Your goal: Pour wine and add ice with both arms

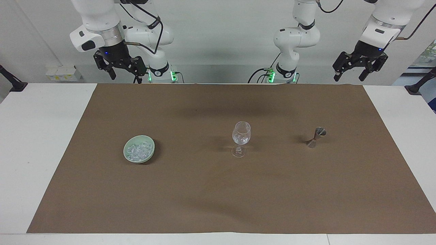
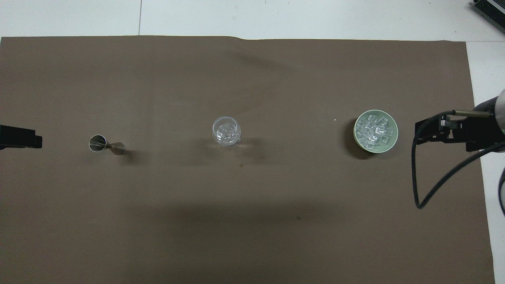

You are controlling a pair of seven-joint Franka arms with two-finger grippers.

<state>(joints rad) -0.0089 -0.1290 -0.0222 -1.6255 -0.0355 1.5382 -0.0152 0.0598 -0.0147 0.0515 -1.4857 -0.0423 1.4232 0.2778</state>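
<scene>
In the facing view, a few chunks of ice (image 1: 241,139) are seen in the stemmed glass (image 1: 241,133) mid-table, while more lies in the green bowl (image 1: 139,149) toward the right arm's end; the jigger (image 1: 316,136) stands upright toward the left arm's end. Any wine poured cannot be made out, so the task is judged not yet done. The right gripper (image 1: 124,72) and left gripper (image 1: 350,74) are raised near the bases, fingers spread, nothing held.

In the overhead view, the ice (image 2: 376,130) fills the bowl (image 2: 388,146), and only parts of the grippers are seen at the edges.
</scene>
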